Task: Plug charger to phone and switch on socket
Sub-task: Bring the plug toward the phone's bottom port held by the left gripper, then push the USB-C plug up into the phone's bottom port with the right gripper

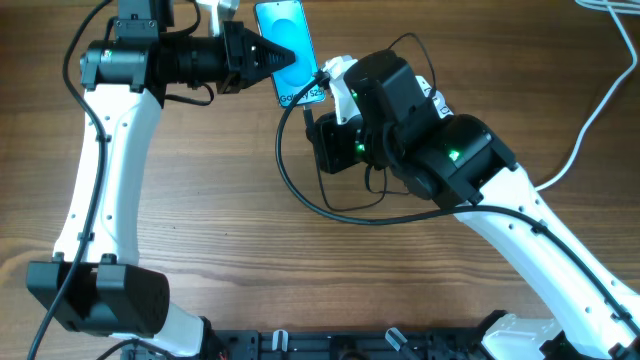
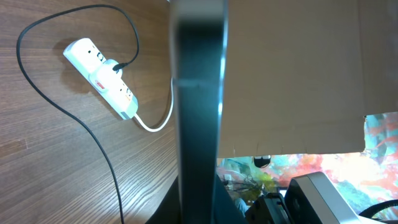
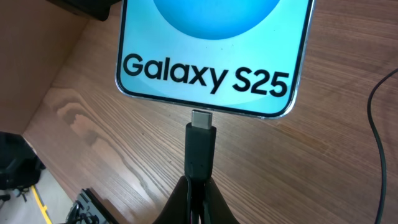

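Note:
My left gripper (image 1: 268, 57) is shut on the phone (image 1: 287, 45) and holds it up off the table, with the glowing screen facing up. In the left wrist view the phone (image 2: 199, 106) shows edge-on as a dark bar. My right gripper (image 3: 199, 186) is shut on the charger plug (image 3: 200, 146). The plug's metal tip sits right at the phone's bottom edge, below the "Galaxy S25" text (image 3: 206, 74), and is still exposed. The black cable (image 1: 300, 190) loops below the right gripper (image 1: 322, 97). The socket (image 2: 102, 76) lies on the table with a black plug in it. In the overhead view it is mostly hidden under the right arm.
The thick white cord (image 1: 598, 100) runs off to the back right. The wooden table (image 1: 300, 270) spreads in front of the arms. A cardboard panel (image 2: 292, 74) shows behind the phone in the left wrist view.

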Robot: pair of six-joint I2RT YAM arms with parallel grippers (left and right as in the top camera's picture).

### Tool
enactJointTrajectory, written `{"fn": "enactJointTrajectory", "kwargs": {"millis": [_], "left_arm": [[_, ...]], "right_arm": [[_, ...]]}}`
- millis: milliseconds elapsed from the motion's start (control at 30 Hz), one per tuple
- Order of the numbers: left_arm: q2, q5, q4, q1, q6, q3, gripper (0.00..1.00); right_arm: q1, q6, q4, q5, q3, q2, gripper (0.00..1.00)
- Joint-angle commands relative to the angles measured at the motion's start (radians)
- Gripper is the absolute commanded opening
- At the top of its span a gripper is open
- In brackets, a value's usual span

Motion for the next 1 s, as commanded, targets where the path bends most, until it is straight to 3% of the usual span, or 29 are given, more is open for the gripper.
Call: {"fn": "enactJointTrajectory", "kwargs": {"millis": [0,967], "left_arm": [[-0.002,0.049,0.006,0.002,0.024,0.011,0.04],[-0.002,0.077,0.013,0.002,0.065,0.011,0.04]], "right_arm": [[0.002,0.005,0.008,0.021,0.002,-0.009,0.05],[0.002,0.029,0.000,-0.037,0.002,-0.008,0.05]]}}
